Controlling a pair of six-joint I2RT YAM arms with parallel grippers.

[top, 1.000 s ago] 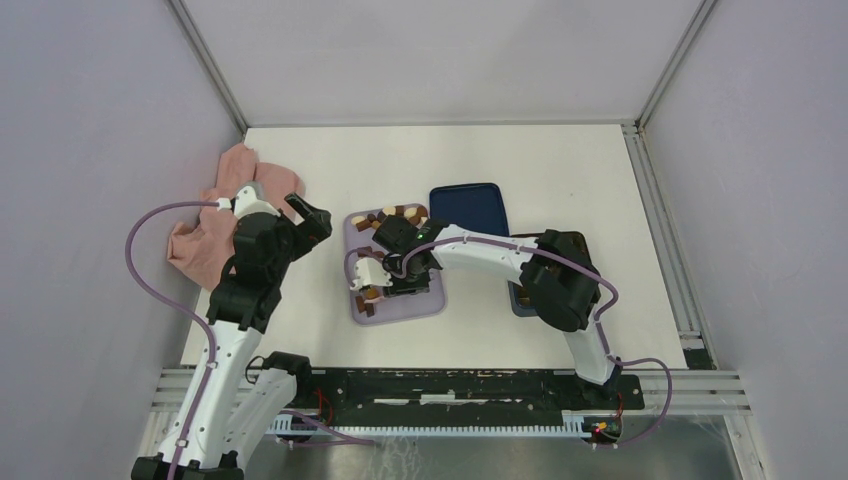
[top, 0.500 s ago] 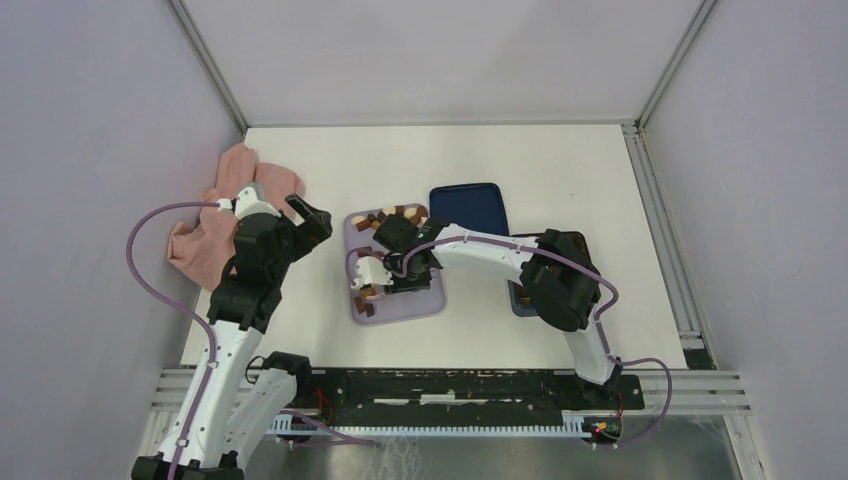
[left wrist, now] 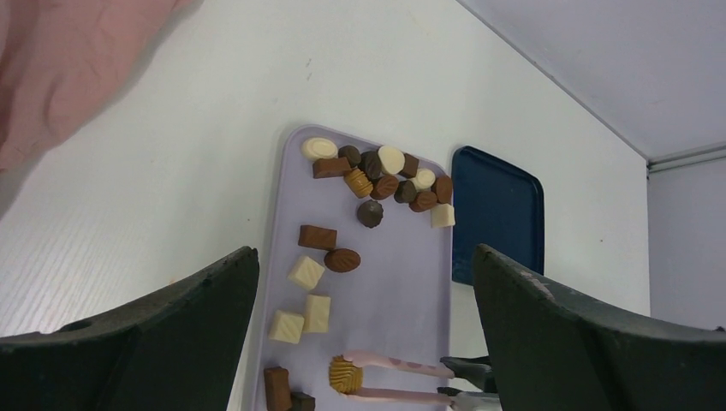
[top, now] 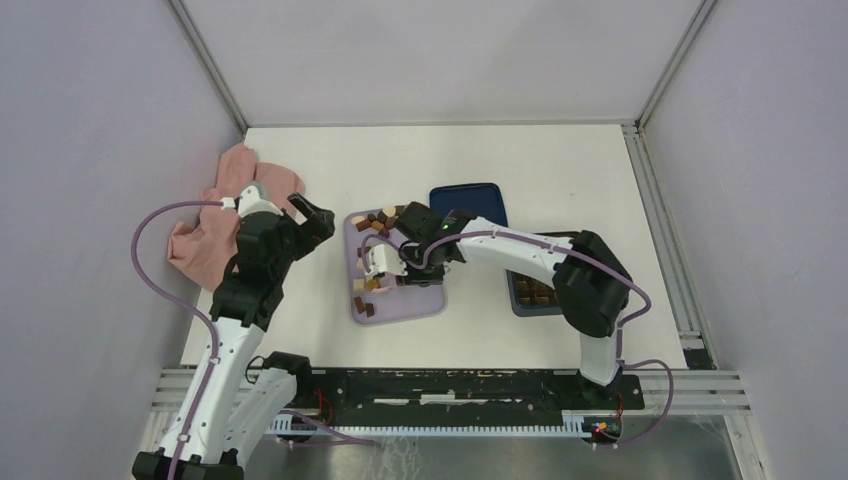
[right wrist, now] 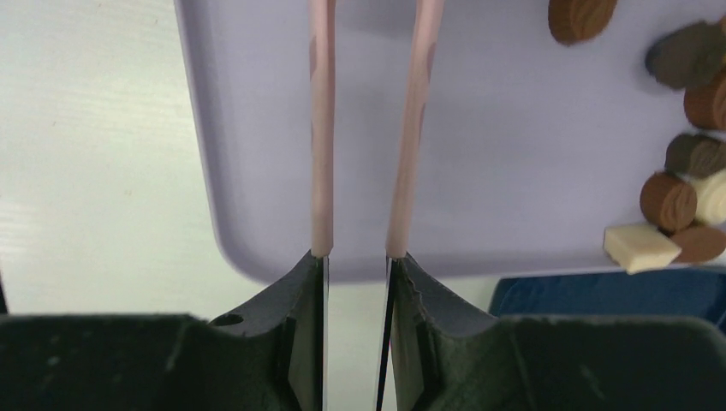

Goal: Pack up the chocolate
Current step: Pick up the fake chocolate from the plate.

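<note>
Several chocolate pieces point(left wrist: 385, 175), dark, brown and cream-white, lie on a flat lilac tray point(left wrist: 402, 291), clustered at its far end point(top: 388, 214), with others scattered along its left side point(left wrist: 306, 272). My right gripper point(right wrist: 357, 257) is shut on pink tongs point(right wrist: 321, 128), and it also shows in the top view point(top: 408, 268). The tong tips sit on either side of a caramel ridged piece point(left wrist: 345, 374) near the tray's front. I cannot tell whether that piece is lifted. My left gripper point(left wrist: 364, 253) is open and empty, above the table, left of the tray.
A dark blue box with brown compartments point(top: 535, 292) stands right of the tray, partly under my right arm. A flat blue lid point(top: 470, 205) lies behind it. A pink cloth point(top: 215, 215) lies at the left of the table. Metal rails edge the table.
My right arm has swung right and toward the far side, carrying the tongs up the tray and uncovering more of the blue box. The left arm has barely moved.
</note>
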